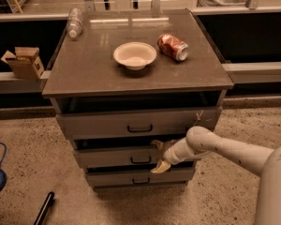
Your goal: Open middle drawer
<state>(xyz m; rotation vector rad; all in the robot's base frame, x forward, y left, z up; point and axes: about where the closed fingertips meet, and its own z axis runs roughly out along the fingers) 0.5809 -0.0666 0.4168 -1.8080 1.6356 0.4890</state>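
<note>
While the white arm (pixel 225 150) reaches in from the lower right side, the gripper (pixel 158 156) is in front of the grey cabinet (pixel 215 81), at the height of the middle drawer (pixel 107 157). Its two fingers are spread apart, one above the other. The upper finger (pixel 158 145) is at the top edge of this drawer's front and the lower finger (pixel 160 167), which has a pale tip, is at the bottom edge. The gripper is partly closed and most likely holds something. It is just to the right of the small dark handle (pixel 140 160), not on it. Whether the fingers touch the drawer front, I cannot tell.

The middle drawer is the second of three grey drawers. It sits between the top drawer (pixel 98 124), which has a pale scratch at the right end of its front, and the bottom drawer (pixel 112 179). A dark gap shows above the front of the middle drawer, and a similar dark gap shows above the top drawer, under the cabinet's top.

On the cabinet's top there is a white bowl (pixel 135 55) near the middle. A red can (pixel 173 47) lies on its side just to the right of the bowl, not touching it. A clear plastic bottle (pixel 75 22) lies at the far left corner. To the left of the cabinet, a small cardboard box (pixel 23 62) with open flaps stands on a low ledge (pixel 9 81). The floor (pixel 28 144) is speckled, and a black stick (pixel 44 209) lies on it at the lower left.
</note>
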